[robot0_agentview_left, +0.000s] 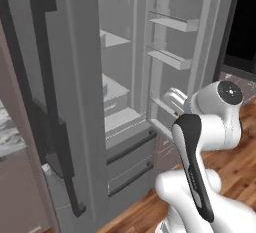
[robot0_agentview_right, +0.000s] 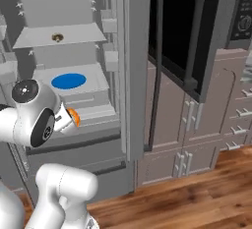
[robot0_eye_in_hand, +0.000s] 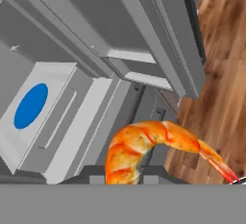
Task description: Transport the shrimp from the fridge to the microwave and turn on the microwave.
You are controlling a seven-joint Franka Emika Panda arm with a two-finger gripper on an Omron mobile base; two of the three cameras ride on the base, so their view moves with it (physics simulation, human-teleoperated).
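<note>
The gripper is pinching the shrimp — the orange curl sits right at the fingertips, just in front of the open fridge. A blue disc lies on a shelf behind, and the microwave is off to the right.

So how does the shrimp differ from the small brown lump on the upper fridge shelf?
The shrimp is bright orange and curved like a crescent; the brown lump is dull and roundish. The shrimp is held at the gripper, outside the shelves, in front of the fridge; the lump rests on the upper shelf inside. The shrimp sits lower than the lump. Both are small.
</note>
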